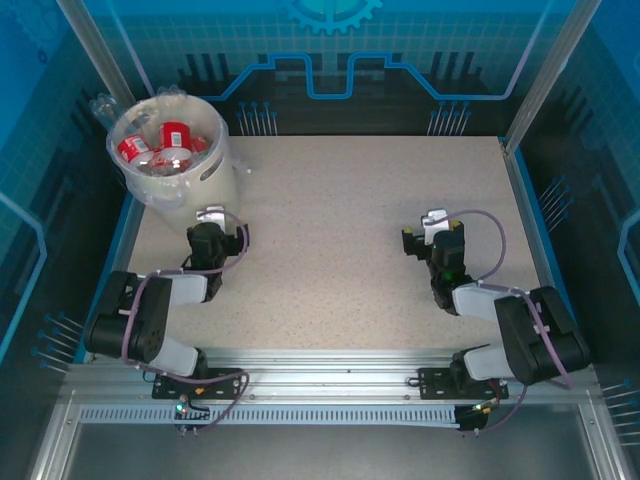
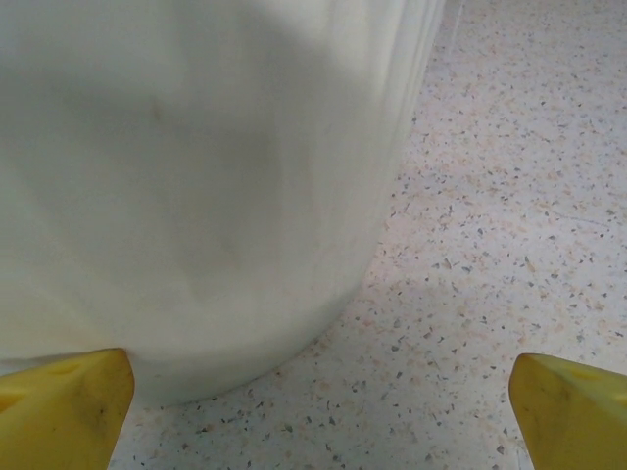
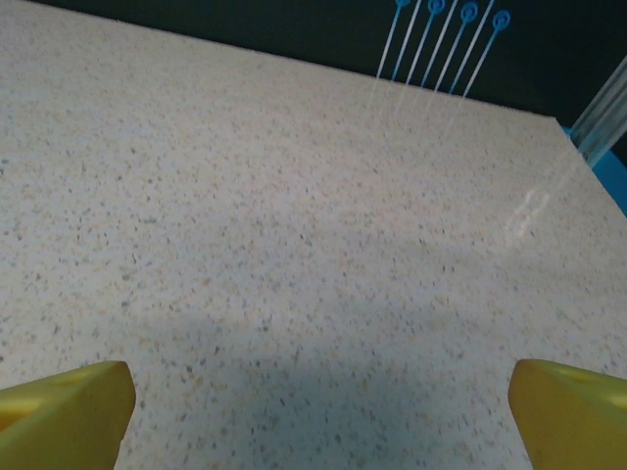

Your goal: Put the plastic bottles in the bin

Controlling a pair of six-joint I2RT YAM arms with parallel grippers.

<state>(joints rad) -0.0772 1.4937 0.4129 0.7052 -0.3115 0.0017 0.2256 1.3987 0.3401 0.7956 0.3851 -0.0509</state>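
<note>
The cream-white bin (image 1: pixel 205 185) stands at the far left corner of the table, lined with clear plastic. Several red-labelled plastic bottles (image 1: pixel 160 147) lie inside it. My left gripper (image 1: pixel 211 216) hovers low above the table just in front of the bin, open and empty. In the left wrist view the bin's wall (image 2: pixel 196 176) rises close ahead, with the yellow fingertips (image 2: pixel 64 406) wide apart. My right gripper (image 1: pixel 433 222) hovers above the right half of the table, open and empty. Its yellow fingertips (image 3: pixel 568 411) frame bare speckled tabletop.
A speckled beige tabletop (image 1: pixel 340 230) spans the cell, bounded by blue walls and metal posts. Clear plastic liner (image 1: pixel 115 130) bulges over the bin's rim at the far left. The arm bases sit on the metal rail (image 1: pixel 320 365) at the near edge.
</note>
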